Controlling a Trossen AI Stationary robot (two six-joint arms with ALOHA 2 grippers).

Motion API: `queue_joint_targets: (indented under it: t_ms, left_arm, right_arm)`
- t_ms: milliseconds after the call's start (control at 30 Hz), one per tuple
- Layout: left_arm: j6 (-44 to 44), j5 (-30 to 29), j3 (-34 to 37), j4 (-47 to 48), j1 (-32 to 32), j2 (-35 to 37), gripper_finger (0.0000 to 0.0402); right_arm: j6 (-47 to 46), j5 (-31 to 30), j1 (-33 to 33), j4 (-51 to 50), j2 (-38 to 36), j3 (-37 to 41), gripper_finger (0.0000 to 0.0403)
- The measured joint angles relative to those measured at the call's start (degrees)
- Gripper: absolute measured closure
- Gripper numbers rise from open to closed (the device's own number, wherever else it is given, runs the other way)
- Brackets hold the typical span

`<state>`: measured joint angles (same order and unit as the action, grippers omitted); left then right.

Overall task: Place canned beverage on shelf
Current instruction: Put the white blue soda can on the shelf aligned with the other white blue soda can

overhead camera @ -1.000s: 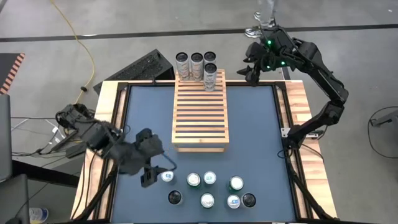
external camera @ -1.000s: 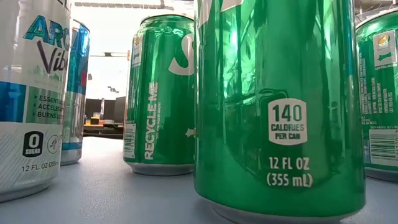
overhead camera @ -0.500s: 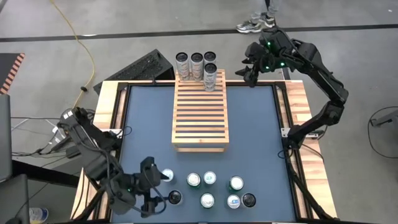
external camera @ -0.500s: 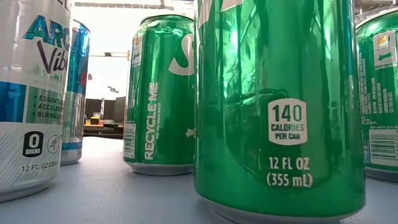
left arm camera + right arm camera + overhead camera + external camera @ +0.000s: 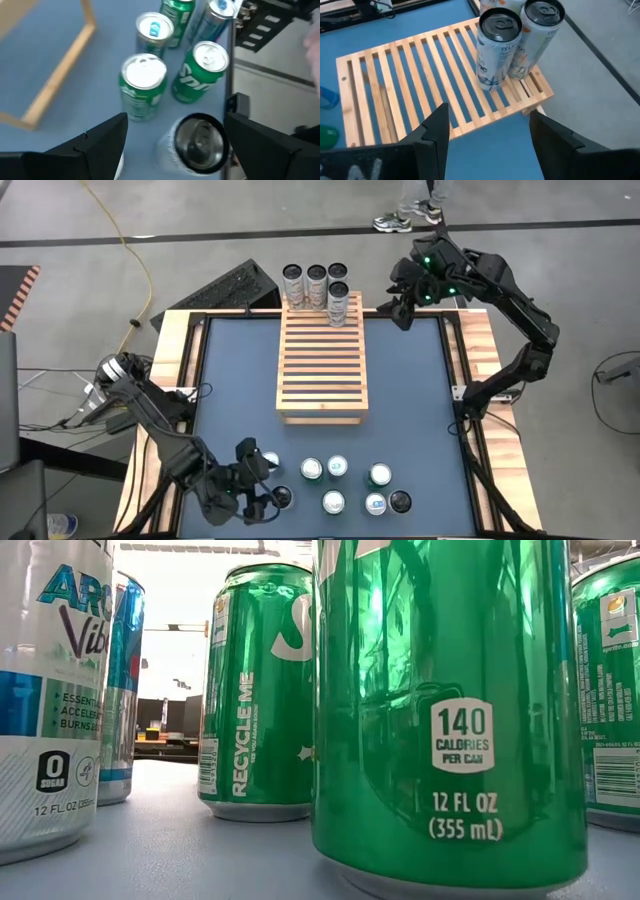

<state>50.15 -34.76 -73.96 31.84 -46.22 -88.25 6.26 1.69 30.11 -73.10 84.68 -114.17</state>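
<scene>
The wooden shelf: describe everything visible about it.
The shelf is a rectangular light-brown wooden rack of many parallel slats with gaps between them, longer than wide. It lies flat in the middle of the blue table, reaching its far edge. Four tall pale cans stand upright on its far end, three in a row and one in front of them. The rest of the slats are bare. Neither pincer touches it.

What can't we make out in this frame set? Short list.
- Low view: shelf and both arms hidden; the green can close to the lens fills much of the frame.
- High view: left pincer sits over the near cans; contact with the dark-topped can unclear.
- Right wrist view: the rear white cans are cut off by the picture's edge.
</scene>
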Motion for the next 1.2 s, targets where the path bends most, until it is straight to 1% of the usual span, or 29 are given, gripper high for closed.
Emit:
queue_joint_targets:
  t_ms: [133,300,433,533,633,833,1000,1200]
  left_arm:
    - [-0.4,1.1,2.2,-4.9,-0.1,0.0,0.0083]
    - [-2.5,-0.5,2.1,-6.9,0.0,-0.2,0.0083]
    - [-5.2,1.0,2.0,-9.2,0.0,-3.3,0.0083]
    - [-7.0,3.4,1.9,-14.1,0.0,-6.6,0.0083]
    - [-7.5,3.5,0.9,-16.9,0.0,-8.9,0.0083]
    - [-7.0,2.1,0.5,-15.4,-0.8,-9.9,0.0083]
    - [-3.5,2.1,0.5,-9.9,-1.4,-9.7,0.0083]
    - [-1.2,2.3,0.0,-6.3,-1.5,-8.7,0.0083]
  right_arm:
    - [-1.2,0.0,-0.7,0.0,0.0,0.0,0.0182]
    - [-1.8,-0.1,-1.2,-0.1,0.0,0.0,0.0182]
    - [-1.9,-0.1,-1.2,-0.2,0.0,0.0,0.0182]
    - [-2.4,-0.1,-1.2,-0.6,0.0,0.1,0.0182]
    - [-2.4,-0.1,-1.2,-1.2,0.0,0.1,0.0182]
    - [-2.4,-0.1,-1.1,-1.3,0.0,0.1,0.0182]
    - [-3.2,-0.2,-1.1,-1.3,0.0,0.1,0.0182]
    - [-3.1,-0.2,-1.1,-2.0,0.0,0.1,0.0182]
